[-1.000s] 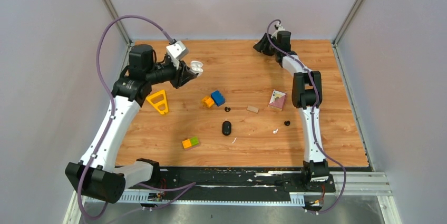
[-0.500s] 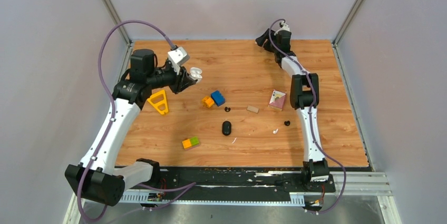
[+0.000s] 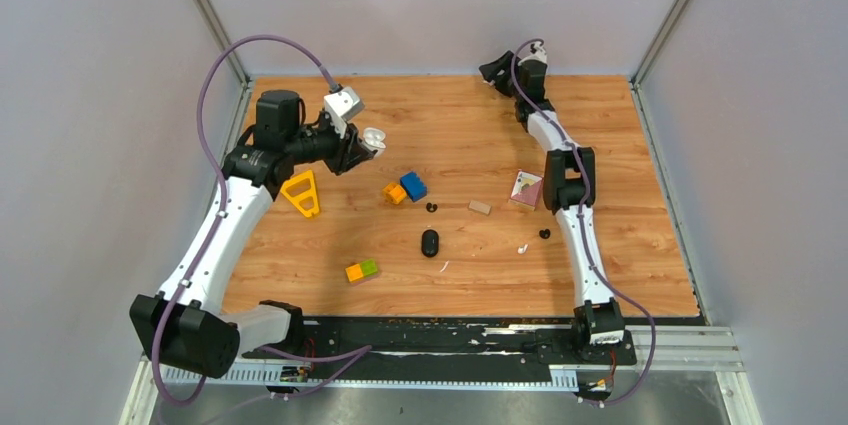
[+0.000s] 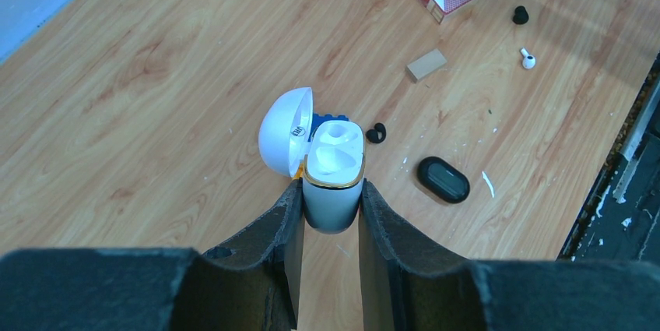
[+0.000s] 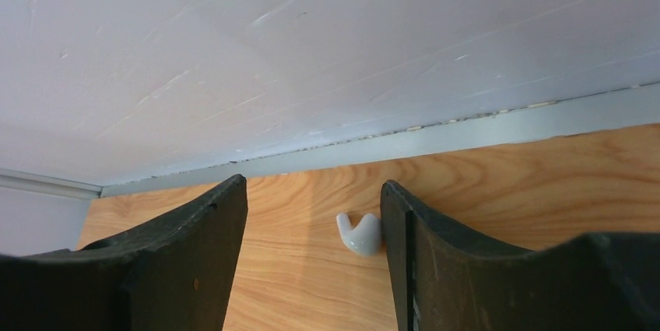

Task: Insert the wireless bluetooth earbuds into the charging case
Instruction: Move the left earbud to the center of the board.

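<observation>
My left gripper [image 3: 362,145] is shut on a white charging case [image 4: 335,171], held above the table with its lid open; it also shows in the top view [image 3: 372,135]. My right gripper [image 5: 311,191] is open at the far back wall [image 3: 497,72]. A white earbud [image 5: 359,234] lies on the wood between its fingers, against the right finger [image 5: 405,253]. Another white earbud [image 3: 522,247] and two black earbuds [image 3: 431,207] [image 3: 544,234] lie mid-table. A shut black charging case [image 3: 430,243] lies near them.
A yellow triangle [image 3: 301,192], a blue-and-orange block [image 3: 405,188], an orange-and-green block [image 3: 362,270], a small wooden block [image 3: 480,207] and a card box [image 3: 526,188] lie on the table. A thin white sliver [image 3: 443,266] lies by the black case.
My right gripper has moved a little farther back toward the wall. My left arm has shifted slightly, still holding the open white case.
</observation>
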Robot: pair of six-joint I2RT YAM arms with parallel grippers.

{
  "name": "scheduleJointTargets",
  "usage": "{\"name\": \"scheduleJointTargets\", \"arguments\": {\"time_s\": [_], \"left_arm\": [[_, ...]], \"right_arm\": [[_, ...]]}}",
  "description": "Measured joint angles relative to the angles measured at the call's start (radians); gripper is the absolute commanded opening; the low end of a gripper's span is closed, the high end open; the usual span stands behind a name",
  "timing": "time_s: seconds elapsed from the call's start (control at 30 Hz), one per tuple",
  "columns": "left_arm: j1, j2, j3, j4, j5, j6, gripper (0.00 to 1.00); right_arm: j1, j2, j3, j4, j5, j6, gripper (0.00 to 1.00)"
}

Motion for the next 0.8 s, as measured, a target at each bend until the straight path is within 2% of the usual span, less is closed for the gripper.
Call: {"name": "scheduleJointTargets", "arguments": {"time_s": [0.4,0.8], "left_arm": [[0.000,0.000,-0.026,0.043,0.001,-0.010,0.00],[0.000,-0.040,-0.076,0.068,0.002,-0.028,0.00]], "right_arm": [[0.080,0.020,0.014,0.032,-0.111,0.043,0.54],[0.109,-0.002,-0.074,0.077,-0.290,0.052,0.32]]}}
